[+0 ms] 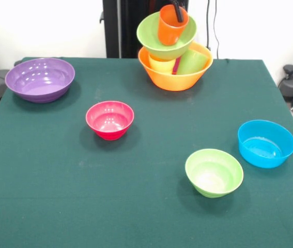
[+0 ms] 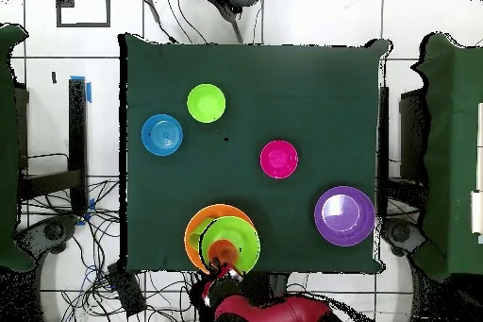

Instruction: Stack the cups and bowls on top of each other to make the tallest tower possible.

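While the tower [image 1: 174, 51] stands at the desk's [image 1: 146, 206] far edge in the front view, just off that edge's middle, the claw [image 1: 178, 11] reaches down from above into the orange-red cup [image 1: 172, 26] at its top. One dark finger sits inside the cup against its rim; whether the claw is gripping the wall or merely resting there, I cannot tell.

That cup stands tilted in the large light-green bowl [image 1: 163, 42], which itself leans, propped on the yellow cup [image 1: 162, 64] and the light-green cup [image 1: 193, 62]. A sliver of magenta shows between those two. All of them sit inside the large orange bowl [image 1: 174, 78], which rests on the green cloth.

Four bowls lie apart from the pile, all upright and empty. The wide purple bowl [image 1: 40, 79] is near the far corner on the picture's left. The small pink-red bowl [image 1: 110, 120] sits about mid-desk. The small light-green bowl [image 1: 214, 172] and the blue bowl [image 1: 266, 143] sit near each other toward the right edge, not touching.

From overhead, the red arm [image 2: 274, 311] enters from the bottom edge over the stack.
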You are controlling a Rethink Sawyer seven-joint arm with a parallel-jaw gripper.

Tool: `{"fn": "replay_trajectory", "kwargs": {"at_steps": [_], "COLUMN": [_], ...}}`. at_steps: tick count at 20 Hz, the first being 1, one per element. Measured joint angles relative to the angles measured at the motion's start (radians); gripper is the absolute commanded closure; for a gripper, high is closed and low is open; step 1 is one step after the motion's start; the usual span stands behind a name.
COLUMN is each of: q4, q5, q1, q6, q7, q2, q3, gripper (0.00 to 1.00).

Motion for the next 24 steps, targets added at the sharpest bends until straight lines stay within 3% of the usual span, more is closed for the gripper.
{"fn": "replay_trajectory", "kwargs": {"at_steps": [10, 24], "q4": [0.000, -0.002], "q5": [0.000, 0.000], "q1": [0.009, 0.081], "q6": [0.000, -0.069], "q7": [0.000, 0.000], "q2": [-0.028, -0.047], "q3": [-0.008, -0.051], "gripper": [1.00, 1.00]}}
